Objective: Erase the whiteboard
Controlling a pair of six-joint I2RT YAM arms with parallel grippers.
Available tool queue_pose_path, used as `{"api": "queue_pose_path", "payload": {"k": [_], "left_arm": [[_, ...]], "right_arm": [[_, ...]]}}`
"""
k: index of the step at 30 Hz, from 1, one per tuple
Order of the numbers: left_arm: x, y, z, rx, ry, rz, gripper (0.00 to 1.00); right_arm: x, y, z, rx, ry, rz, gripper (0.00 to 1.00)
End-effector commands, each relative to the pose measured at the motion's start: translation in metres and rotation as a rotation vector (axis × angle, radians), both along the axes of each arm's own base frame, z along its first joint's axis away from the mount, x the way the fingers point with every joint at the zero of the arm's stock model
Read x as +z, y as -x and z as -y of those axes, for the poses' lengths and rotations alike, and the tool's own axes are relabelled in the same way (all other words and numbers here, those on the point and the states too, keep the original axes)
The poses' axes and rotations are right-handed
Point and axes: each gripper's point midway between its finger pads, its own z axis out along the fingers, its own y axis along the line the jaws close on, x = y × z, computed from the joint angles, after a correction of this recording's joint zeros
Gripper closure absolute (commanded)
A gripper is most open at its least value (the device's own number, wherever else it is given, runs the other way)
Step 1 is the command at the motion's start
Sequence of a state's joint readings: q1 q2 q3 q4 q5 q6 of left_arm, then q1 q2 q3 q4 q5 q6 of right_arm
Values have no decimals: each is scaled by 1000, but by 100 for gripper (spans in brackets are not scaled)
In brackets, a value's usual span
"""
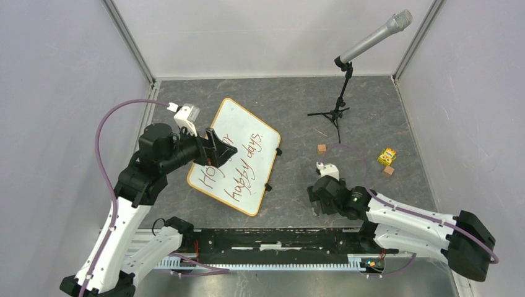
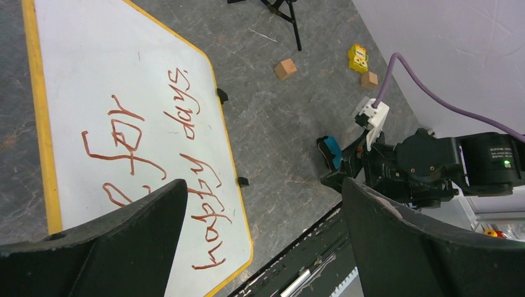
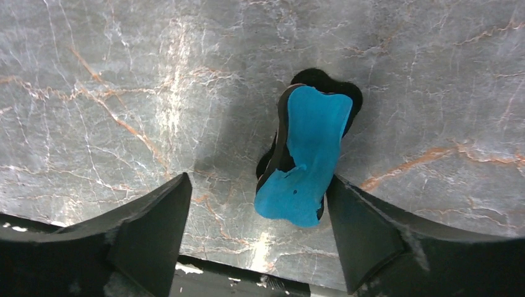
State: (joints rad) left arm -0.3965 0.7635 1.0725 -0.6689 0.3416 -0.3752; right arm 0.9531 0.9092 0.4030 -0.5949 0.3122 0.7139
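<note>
Grey marbled table [image 1: 371,117] inside pale walls [image 1: 260,31]. The whiteboard [image 1: 240,120] lies flat, long axis running near-left to far-right. The left gripper [image 2: 263,185] gapes wide, empty. The right gripper [image 3: 259,179] is spread wide around an ungripped blue eraser [image 3: 309,136].

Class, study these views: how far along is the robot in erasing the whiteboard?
Nothing looks wiped: red-brown handwriting covers the white, orange-framed whiteboard. In hand: the right end effector, open, straddles the blue-and-black eraser, not gripping. The left end effector hovers open above the board. Remaining: grasping, then all wiping.
</note>
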Motion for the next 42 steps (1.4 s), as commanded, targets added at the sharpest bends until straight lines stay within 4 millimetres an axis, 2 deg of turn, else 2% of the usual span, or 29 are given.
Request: {"api": "queue_pose_path", "payload": {"k": [1,4,7,9,12,17,20,22,25,27,35,41,42], "left_arm": [[23,-4,-10,27,-41,75,0],[37,-2,-10,31,-23,94,0],[42,-2,-9,36,-7,93,0],[42,0,-7,29,4,82,0],[47,6,1,-8,52,58,0],[58,16,17,-84,160,30,0],[59,15,21,-92,172,17,0],[60,14,22,-99,174,15,0],[59,13,24,-106,177,6,0],[58,12,25,-108,179,2,0],[59,8,27,-103,181,-12,0],[63,4,29,-102,196,-16,0],[62,3,29,-99,193,-18,0]], "right_arm": [[35,-20,-11,77,96,130,8],[58,-34,-37,221,131,233,3],[68,-48,-77,415,135,323,2],[67,-53,-110,554,77,389,2],[62,-50,-146,721,-42,483,2],[53,-40,-182,849,-195,561,4],[40,-41,-192,884,-202,560,15],[26,-40,-193,913,-191,559,18],[19,-40,-196,930,-199,581,22],[17,-42,-197,927,-210,584,29],[11,-51,-203,918,-295,568,33],[13,-51,-209,918,-353,571,49],[13,-51,-210,921,-358,568,54]]}}
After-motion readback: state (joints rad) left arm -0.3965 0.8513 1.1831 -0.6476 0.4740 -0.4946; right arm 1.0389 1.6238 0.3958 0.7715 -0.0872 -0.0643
